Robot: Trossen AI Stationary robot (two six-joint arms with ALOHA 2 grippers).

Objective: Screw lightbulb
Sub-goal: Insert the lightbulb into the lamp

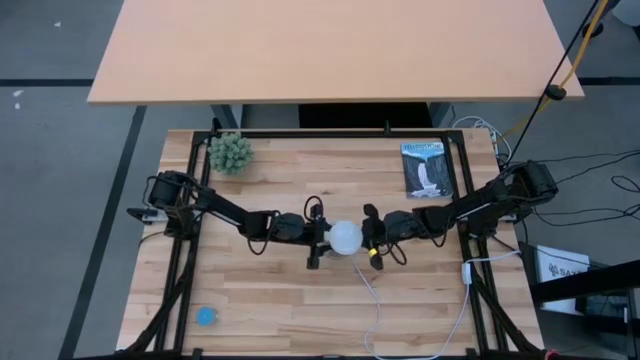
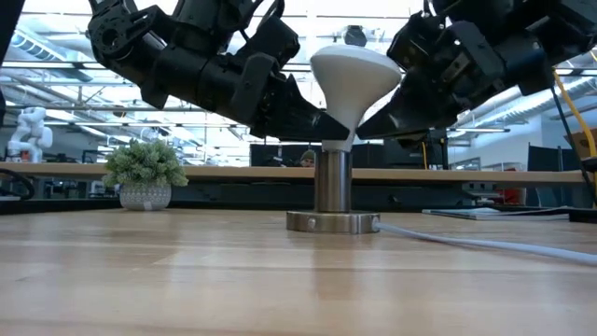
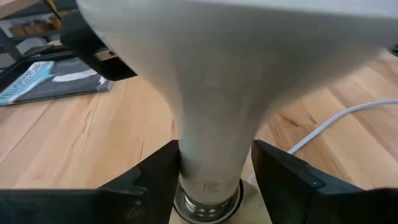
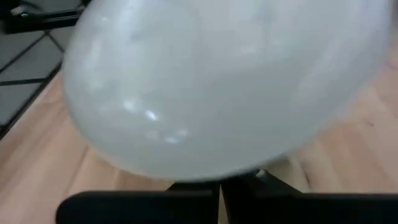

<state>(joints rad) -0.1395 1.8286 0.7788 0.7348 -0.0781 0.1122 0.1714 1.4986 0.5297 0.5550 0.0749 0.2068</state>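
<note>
The left gripper [image 3: 214,168] pinched the bulb [image 2: 353,79] by its neck, base down in the socket [image 2: 332,201] at mid-table; the right gripper [image 1: 375,240] sat just beside the globe, fingers unreadable. Threading looked underway, next a twist about the bulb's upright axis, globe pointing up

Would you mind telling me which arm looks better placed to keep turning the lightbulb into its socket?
Left, probably. The left gripper has its fingers on either side of the lightbulb's neck just above the socket. The right gripper sits beside the globe.
</note>
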